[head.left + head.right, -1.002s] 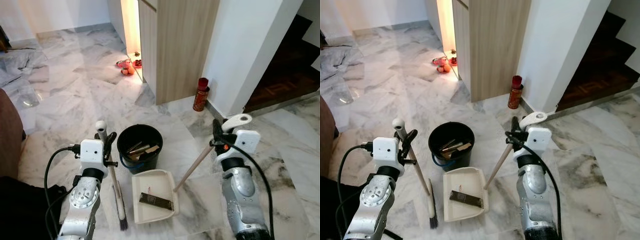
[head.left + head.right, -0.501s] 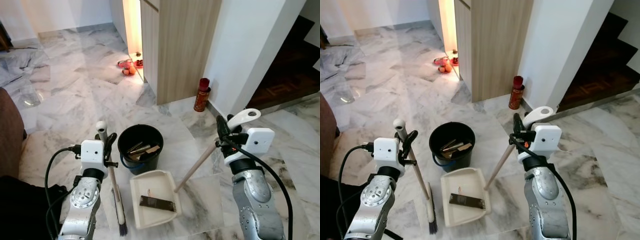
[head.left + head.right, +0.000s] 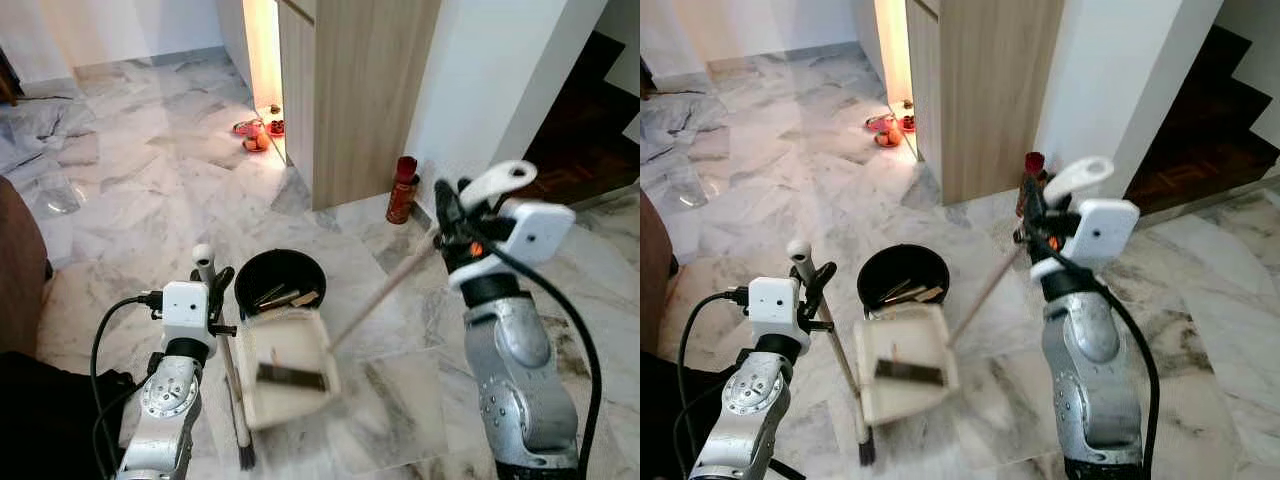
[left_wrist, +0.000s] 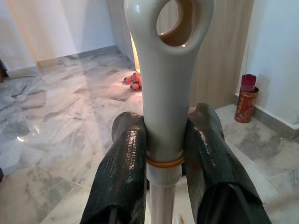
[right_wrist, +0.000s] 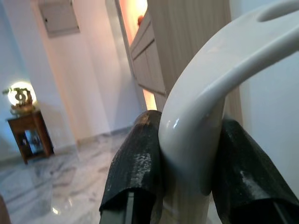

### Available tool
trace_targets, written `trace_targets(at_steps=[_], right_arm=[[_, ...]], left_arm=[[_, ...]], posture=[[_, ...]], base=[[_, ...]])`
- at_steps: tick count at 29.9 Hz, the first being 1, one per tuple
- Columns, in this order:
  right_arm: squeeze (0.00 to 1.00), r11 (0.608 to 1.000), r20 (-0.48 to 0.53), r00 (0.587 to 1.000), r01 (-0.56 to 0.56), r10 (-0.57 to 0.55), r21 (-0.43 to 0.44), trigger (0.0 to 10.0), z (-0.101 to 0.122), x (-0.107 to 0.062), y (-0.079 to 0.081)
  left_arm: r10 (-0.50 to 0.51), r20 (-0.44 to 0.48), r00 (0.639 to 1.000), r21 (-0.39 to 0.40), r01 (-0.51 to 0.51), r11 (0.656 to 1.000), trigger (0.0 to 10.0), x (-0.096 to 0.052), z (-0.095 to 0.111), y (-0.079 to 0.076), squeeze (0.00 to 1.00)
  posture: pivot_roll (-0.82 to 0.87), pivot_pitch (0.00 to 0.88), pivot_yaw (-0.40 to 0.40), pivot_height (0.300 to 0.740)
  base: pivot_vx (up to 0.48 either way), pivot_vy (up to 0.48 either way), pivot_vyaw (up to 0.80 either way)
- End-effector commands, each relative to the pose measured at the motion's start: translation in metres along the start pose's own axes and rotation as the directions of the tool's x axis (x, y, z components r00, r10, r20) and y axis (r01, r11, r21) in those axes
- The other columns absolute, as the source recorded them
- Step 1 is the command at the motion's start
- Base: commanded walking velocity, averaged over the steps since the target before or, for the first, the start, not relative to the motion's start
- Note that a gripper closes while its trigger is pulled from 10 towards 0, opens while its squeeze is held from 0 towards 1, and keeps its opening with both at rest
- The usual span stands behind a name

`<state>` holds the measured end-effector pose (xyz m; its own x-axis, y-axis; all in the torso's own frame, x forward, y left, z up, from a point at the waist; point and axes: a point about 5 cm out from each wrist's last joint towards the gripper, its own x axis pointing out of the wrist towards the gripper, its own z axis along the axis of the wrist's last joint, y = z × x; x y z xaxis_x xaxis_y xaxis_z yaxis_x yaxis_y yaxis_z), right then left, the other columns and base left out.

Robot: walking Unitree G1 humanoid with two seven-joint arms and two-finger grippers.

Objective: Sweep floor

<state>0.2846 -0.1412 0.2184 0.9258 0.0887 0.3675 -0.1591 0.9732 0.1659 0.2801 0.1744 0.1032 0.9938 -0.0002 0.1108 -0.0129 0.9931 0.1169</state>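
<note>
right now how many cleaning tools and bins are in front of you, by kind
Brooms: 1, the broom, held by the left gripper
Dustpans: 1, the white dustpan, lifted by its long handle in the right gripper
Buckets: 1, the black bucket with scraps inside
Total: 3

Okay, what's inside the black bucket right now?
The black bucket holds a few flat strips of debris near its rim. The raised dustpan covers its front, so anything deeper is hidden.
</note>
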Motion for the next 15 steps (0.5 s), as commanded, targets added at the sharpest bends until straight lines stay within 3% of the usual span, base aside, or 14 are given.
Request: trace_targets(at_steps=[1, 15], right_arm=[[0.0, 1.0, 0.087, 0.996, 0.004, -0.006, 0.017, 10.0, 0.02, 0.003, 0.002], [0.0, 0.997, 0.147, 0.989, 0.021, -0.031, 0.071, 10.0, 0.026, 0.023, 0.013]], left_arm=[[0.001, 0.045, 0.999, 0.016, -0.002, 1.0, 10.0, 0.004, 0.008, 0.0, 0.0], [0.05, 0.074, 0.996, 0.037, -0.053, 0.998, 10.0, -0.004, 0.011, 0.011, 0.0]], posture=[[0.14, 0.059, -0.024, 0.74], [0.16, 0.061, -0.025, 0.74]], base=[[0.0, 0.0, 0.0], [0.0, 0.0, 0.0]])
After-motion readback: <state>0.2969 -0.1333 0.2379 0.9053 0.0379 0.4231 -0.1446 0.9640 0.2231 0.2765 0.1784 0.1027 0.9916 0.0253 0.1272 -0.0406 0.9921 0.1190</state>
